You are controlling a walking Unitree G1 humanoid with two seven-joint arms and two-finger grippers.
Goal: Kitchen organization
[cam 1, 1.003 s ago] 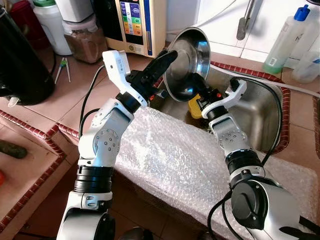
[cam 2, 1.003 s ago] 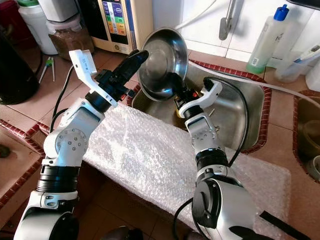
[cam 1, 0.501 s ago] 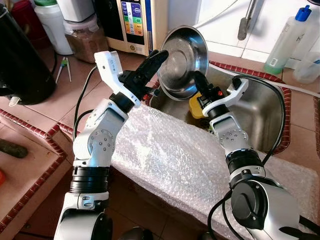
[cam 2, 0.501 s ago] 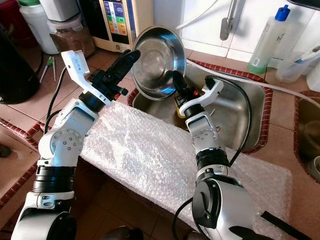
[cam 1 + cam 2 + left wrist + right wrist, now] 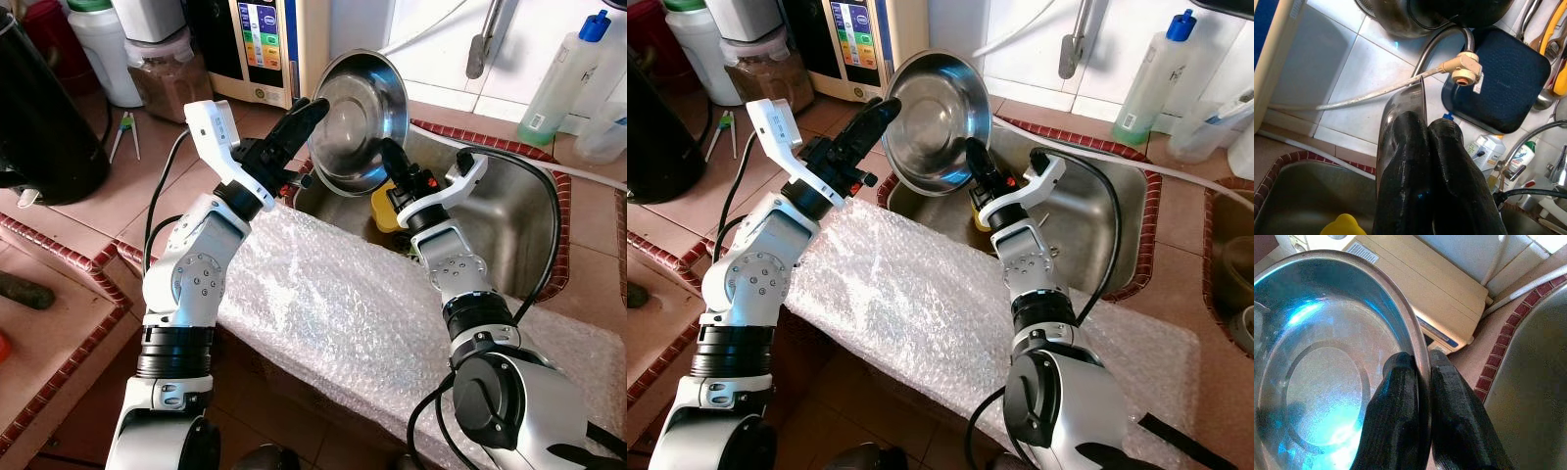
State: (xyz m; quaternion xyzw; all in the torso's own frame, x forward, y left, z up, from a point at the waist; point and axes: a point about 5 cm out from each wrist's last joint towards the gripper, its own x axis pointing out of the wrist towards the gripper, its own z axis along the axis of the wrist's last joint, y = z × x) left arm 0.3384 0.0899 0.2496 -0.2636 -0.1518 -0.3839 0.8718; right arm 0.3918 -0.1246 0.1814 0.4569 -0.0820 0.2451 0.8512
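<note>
So both arms are on the steel bowl (image 5: 359, 122) right now, and it's up in the air, tipped on edge over the far-left corner of the sink (image 5: 509, 220), just past the strip of bubble wrap (image 5: 333, 313) laid along the counter's front edge; the right gripper (image 5: 1418, 377) has its two fingers pinched on the bowl's rim, one inside and one outside; the left gripper (image 5: 1425, 132) is pressed together on the rim on the opposite side, wall nipped between the fingers.

My read: this is the carry step, bowl lifted out of the sink and not yet put anywhere; a yellow thing (image 5: 384, 209) sits low in the sink underneath. Next move probably needs both arms travelling together so the rim doesn't twist out, then lowering it flat onto the wrap or counter before letting go.
</note>
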